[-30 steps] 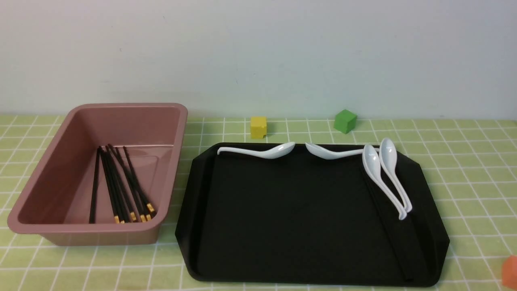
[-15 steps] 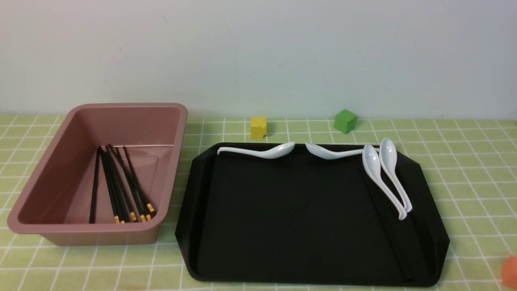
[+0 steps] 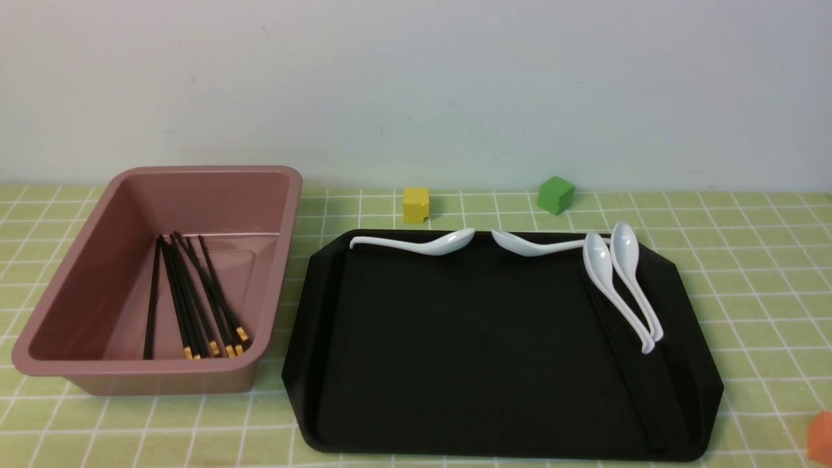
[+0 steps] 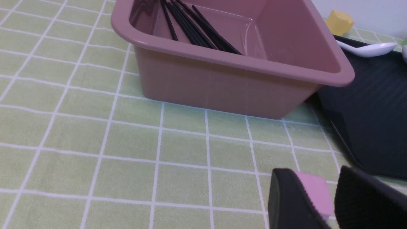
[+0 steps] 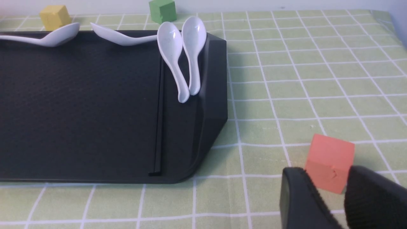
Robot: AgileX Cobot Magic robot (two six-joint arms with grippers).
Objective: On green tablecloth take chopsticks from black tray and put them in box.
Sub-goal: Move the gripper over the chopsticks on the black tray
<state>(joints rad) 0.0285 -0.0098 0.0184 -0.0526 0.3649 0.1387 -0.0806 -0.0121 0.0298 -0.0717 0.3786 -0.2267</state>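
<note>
**Bundle in the box, one black stick on the tray**

On the green cloth [image 3: 747, 273] that covers the counter, the pink box [image 3: 104, 364] stands at 9 o'clock of the black tray [image 3: 455, 351], just beside it with a thin strip of cloth between them. A bundle of chopsticks [image 3: 192, 302] lies on the box floor. The sticks run from 12 to 6 o'clock and fan slightly, with their gold-banded ends at the 6 o'clock wall.

A black stick [image 5: 158, 136] lies flat on the tray along its 3 o'clock side, running roughly from 12 to 6 o'clock. I cannot tell whether it is one stick or a pair. Two white spoons [image 3: 624, 286] lie side by side at about 2 o'clock on the tray, and their handles end just beside this stick. Two more spoons [image 3: 429, 244] rest against the 12 o'clock rim.

Beyond that rim, a yellow cube [image 3: 416, 205] and a green cube [image 3: 555, 194] sit on the cloth. An orange cube [image 3: 820, 437] sits at 4 o'clock of the tray, off its corner.

Neither arm shows in the front view. In the left wrist view, the left fingers [image 4: 286, 203] stand a narrow gap apart and grip nothing, with a pink cube [image 4: 313, 194] on the cloth just past them. In the right wrist view, the right fingers [image 5: 299, 203] are likewise narrowly parted and empty, near the orange cube and well apart from the black stick.
</note>
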